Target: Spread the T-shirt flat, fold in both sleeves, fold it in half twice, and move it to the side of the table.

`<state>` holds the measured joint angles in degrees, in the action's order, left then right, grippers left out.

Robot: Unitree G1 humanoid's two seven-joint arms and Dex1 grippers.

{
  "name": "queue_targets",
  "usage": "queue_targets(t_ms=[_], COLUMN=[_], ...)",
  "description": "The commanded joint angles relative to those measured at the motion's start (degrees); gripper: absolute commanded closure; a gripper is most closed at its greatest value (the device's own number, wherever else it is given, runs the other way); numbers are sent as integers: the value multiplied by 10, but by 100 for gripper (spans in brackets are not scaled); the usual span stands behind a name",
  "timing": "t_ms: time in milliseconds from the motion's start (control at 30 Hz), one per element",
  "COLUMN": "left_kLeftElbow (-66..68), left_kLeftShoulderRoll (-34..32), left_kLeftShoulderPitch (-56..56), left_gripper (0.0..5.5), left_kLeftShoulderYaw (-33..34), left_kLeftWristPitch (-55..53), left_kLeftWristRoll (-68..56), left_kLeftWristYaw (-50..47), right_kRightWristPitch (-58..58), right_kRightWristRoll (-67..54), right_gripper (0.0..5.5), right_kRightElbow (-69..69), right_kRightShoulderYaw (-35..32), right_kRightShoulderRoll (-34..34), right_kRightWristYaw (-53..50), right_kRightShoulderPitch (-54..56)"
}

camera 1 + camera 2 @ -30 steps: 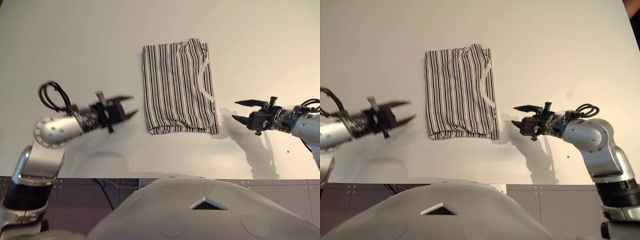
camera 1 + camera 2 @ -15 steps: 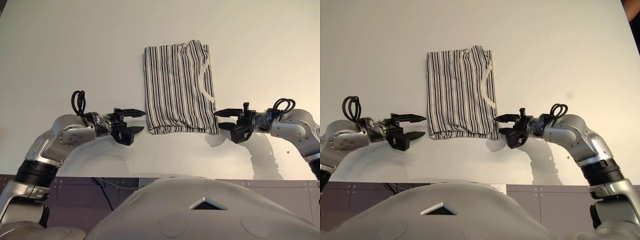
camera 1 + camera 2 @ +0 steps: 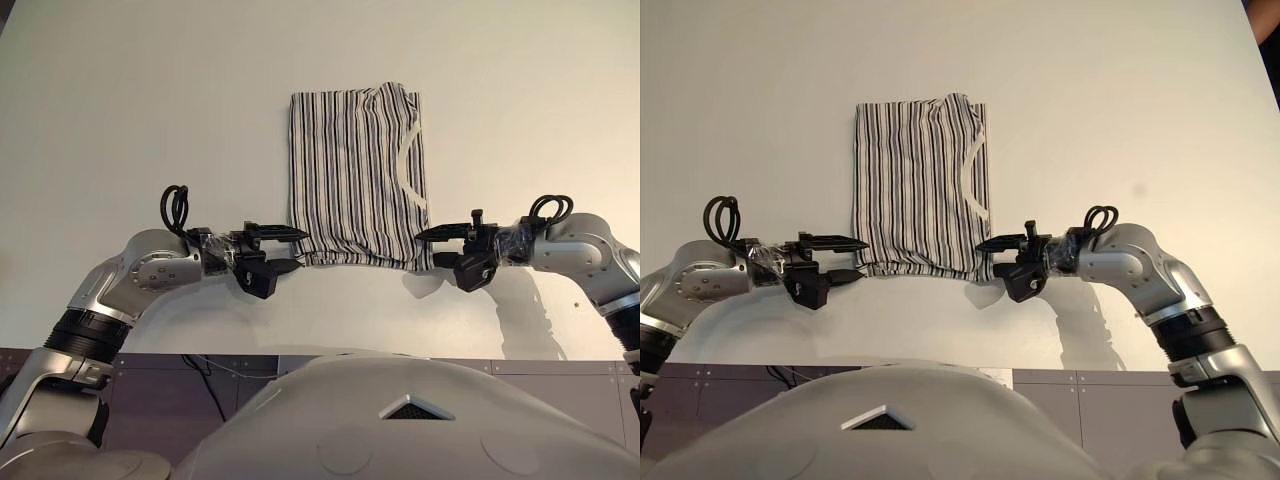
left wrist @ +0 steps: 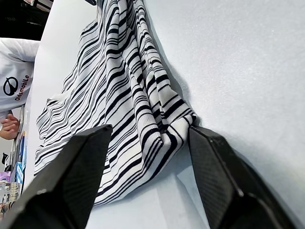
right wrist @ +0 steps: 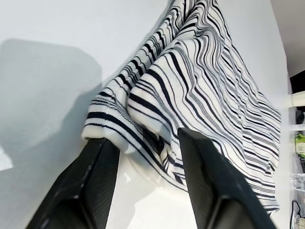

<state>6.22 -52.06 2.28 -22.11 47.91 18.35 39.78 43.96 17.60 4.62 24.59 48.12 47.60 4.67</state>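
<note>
Left jaws and right jaws both wide, each astride one corner of the folded T-shirt [image 3: 355, 180].
Flat on the table [image 3: 150, 100], cloth corners inside the jaws, not yet pinched. Best to slide in deeper to catch every layer, close both at once, then lift evenly to keep the fold square.

Ribbed knit cloth T-shirt [image 4: 119, 95], smooth matt table [image 3: 130, 110], grainy matt plastic left end effector [image 4: 148, 131]
</note>
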Motion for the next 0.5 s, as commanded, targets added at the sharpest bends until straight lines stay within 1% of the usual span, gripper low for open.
queue_targets(t_ms=[33, 67, 100, 133, 267, 300, 467, 500], left_kLeftElbow=[49, 53, 57, 63, 82, 86, 98, 99], left_kLeftShoulderRoll=[-1, -1, 0, 0, 3, 4, 9, 9], left_kLeftShoulderPitch=[23, 20, 18, 15, 5, 2, -2, -1], left_gripper=[311, 332, 336, 360, 412, 432, 501, 520], left_kLeftShoulderYaw=[-43, -45, -46, -48, -55, -57, -62, -63], left_kLeftWristPitch=[-12, -10, -7, -5, 3, 5, 5, 4], left_kLeftWristRoll=[68, 69, 69, 69, 71, 73, 77, 76], left_kLeftWristYaw=[23, 21, 20, 20, 15, 14, 5, 4], right_kRightWristPitch=[-3, -4, -5, -7, -10, -11, -13, -15], right_kRightWristRoll=[25, 24, 23, 23, 25, 26, 32, 31], right_gripper=[334, 334, 334, 354, 407, 429, 503, 525], right_kRightElbow=[5, 4, 3, 3, 4, 5, 21, 22], right_kRightShoulderYaw=[19, 19, 18, 17, 17, 17, 19, 18], right_kRightShoulderRoll=[-17, -19, -20, -21, -25, -26, -34, -35], right_kRightWristYaw=[-4, -7, -9, -13, -19, -21, -29, -29], right_kRightShoulderPitch=[-5, -5, -5, -5, -7, -8, -5, -4])
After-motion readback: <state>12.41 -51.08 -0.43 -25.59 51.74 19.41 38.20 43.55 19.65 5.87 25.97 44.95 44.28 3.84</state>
